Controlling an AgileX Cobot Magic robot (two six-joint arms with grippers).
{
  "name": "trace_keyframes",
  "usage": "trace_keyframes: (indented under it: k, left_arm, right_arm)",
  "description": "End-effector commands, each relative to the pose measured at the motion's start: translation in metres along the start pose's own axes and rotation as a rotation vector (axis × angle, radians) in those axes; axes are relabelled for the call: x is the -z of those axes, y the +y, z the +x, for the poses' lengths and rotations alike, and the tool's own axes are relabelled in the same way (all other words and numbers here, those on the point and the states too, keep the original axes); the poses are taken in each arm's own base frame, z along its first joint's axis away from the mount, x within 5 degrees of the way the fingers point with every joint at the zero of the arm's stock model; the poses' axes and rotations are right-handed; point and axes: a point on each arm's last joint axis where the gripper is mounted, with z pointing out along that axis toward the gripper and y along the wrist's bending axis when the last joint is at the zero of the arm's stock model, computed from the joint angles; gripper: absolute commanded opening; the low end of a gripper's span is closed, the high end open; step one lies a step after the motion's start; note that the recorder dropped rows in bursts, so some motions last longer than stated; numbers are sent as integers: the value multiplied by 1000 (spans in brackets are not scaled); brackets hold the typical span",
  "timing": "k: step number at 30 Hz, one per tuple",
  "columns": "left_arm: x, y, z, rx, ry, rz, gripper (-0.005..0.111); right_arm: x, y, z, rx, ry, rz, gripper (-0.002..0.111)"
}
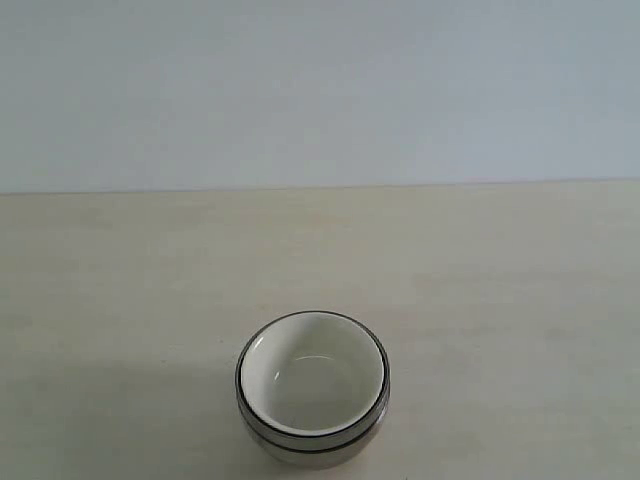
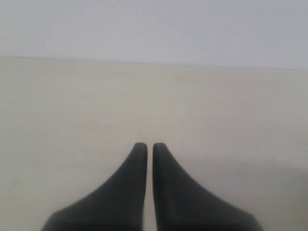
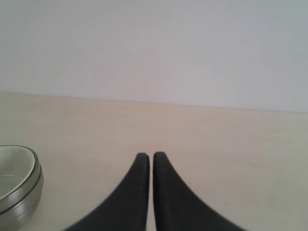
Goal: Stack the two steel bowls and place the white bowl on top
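- White bowl sits nested inside the steel bowls, upright, rims roughly level. One stack, near the front edge of the exterior view, about mid-width on the table.
- Two thin dark rim lines show around the white rim. This reads as both steel bowls nested, but can't separate smooth from ribbed here.
- Right wrist view: same stack at the frame edge, steel wall under the white interior, well apart from the fingertips.
- Left gripper: fingers together w/ only a hairline gap, holding nothing. Bare table ahead, no bowl in that view.
- Right gripper: also pinched closed, empty.
- Judgement: stacking looks complete, w/ both arms clear of the stack.
- Handling est. (steel): light, rigid, thin wall, mirror finish so slippery for pads. Best hold is a rim pinch, one finger inside and one outside.
- Handling est. (white): glossy, prob. ceramic or melamine. Heavier than steel, chip risk if dropped, slick glaze. Rim pinch again, lower gently.
- Nested stack may slide as a unit if nudged, so lift rather than push.
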Motion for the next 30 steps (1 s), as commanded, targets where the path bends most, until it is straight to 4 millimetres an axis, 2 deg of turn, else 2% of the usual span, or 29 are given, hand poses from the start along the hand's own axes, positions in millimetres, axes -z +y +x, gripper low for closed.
trace_keyframes:
  k: [1,25,30]
  left_arm:
    - [0,0,0,4,-7,5,4]
    - [0,0,0,4,-7,5,4]
    - [0,0,0,4,-7,5,4]
  right_arm:
    - [0,0,1,-24,-2,3,0]
    - [0,0,1,-19,-2,4,0]
    - [0,-3,2,187,7,33,0]
